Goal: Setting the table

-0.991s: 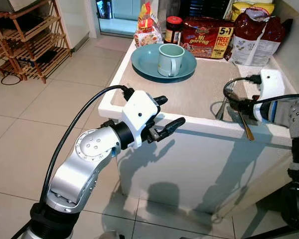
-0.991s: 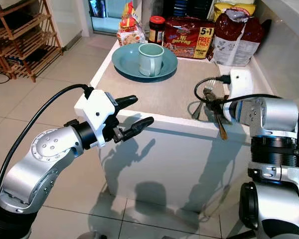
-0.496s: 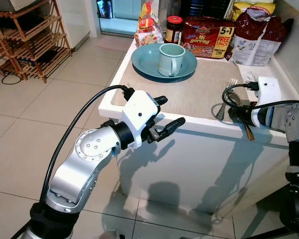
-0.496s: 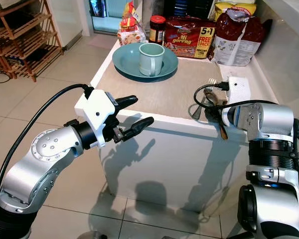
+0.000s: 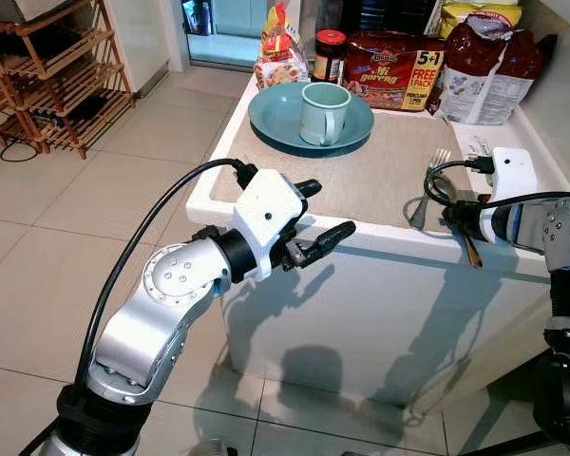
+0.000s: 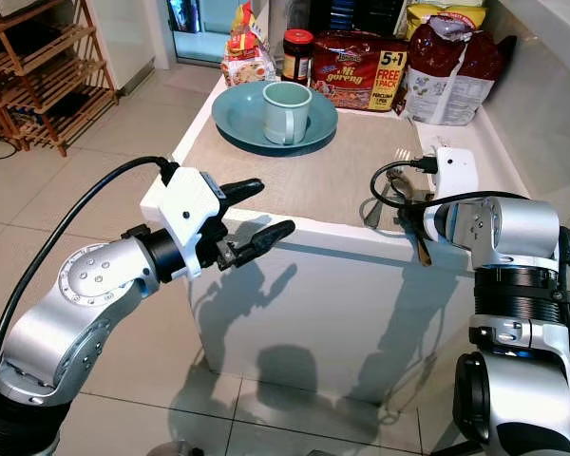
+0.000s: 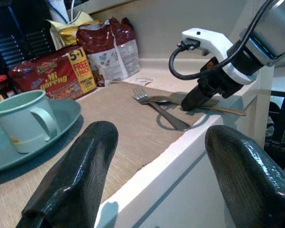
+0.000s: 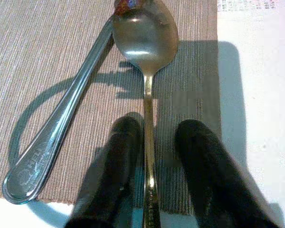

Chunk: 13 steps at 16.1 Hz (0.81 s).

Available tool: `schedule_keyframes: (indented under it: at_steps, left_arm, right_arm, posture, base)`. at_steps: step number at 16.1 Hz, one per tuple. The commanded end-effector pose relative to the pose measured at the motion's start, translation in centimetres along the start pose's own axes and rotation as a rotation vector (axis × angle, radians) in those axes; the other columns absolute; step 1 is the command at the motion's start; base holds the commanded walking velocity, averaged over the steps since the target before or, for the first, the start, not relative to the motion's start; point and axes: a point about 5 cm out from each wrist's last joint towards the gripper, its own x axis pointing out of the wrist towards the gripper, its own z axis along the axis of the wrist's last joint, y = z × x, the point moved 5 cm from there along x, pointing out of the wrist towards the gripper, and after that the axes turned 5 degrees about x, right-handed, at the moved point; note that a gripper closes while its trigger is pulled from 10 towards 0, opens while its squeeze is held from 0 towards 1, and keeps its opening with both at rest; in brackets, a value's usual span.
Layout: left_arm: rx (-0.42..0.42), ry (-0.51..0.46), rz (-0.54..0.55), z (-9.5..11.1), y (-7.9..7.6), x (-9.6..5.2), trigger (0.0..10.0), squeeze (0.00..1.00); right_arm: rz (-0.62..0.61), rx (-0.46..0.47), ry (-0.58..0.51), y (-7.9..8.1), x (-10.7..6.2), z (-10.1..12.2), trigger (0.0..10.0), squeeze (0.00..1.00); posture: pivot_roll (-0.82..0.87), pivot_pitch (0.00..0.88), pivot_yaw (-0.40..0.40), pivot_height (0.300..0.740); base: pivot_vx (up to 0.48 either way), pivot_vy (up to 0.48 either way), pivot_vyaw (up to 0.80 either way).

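Your right claw (image 8: 149, 175) sits low on the white tabletop (image 5: 266, 142), its two black fingers (image 8: 111, 161) set narrowly either side of the thin handle of a silver metal spoon (image 8: 145, 35); you cannot tell whether they actually pinch it. The spoon lies on the beige woven placemat (image 5: 380, 161), its handle end jutting past the near edge, with a silver metal fork (image 5: 426, 190) just beside it, their heads close together. Your left claw (image 5: 315, 223) hovers open in front of the tabletop, holding nothing. The risk: if the fingers close off-centre, the slim handle can slip out, skid off the near edge and drop to the tiled floor (image 5: 76, 209). A sideways drag could also knock the fork askew. The teal ceramic plate (image 5: 271, 119) carrying the pale green mug (image 5: 323, 112) stands well apart.
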Motion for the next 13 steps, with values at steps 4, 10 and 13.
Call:
schedule_keyframes:
  at_steps: [4,10,13]
  left_arm:
    - [0.019,-0.013,-0.017,0.68,-0.14,0.09,10.0,0.00]
    - [0.025,-0.011,-0.018,0.74,-0.13,0.10,10.0,0.00]
    - [0.031,-0.013,-0.017,0.84,-0.07,0.14,10.0,0.00]
  right_arm:
    - [0.001,-0.001,0.020,-0.27,0.03,-0.55,1.3,0.00]
    - [-0.006,-0.014,0.022,-0.44,-0.05,-0.58,0.9,0.00]
    - [-0.016,-0.041,0.014,-0.56,-0.16,-0.35,1.7,0.00]
  posture:
    - [0.05,0.050,-0.048,0.740]
    - [0.06,0.051,-0.047,0.740]
    - [0.05,0.055,-0.047,0.740]
  base:
    - [0.000,0.000,0.00]
    - [0.000,0.000,0.00]
    - [0.000,0.000,0.00]
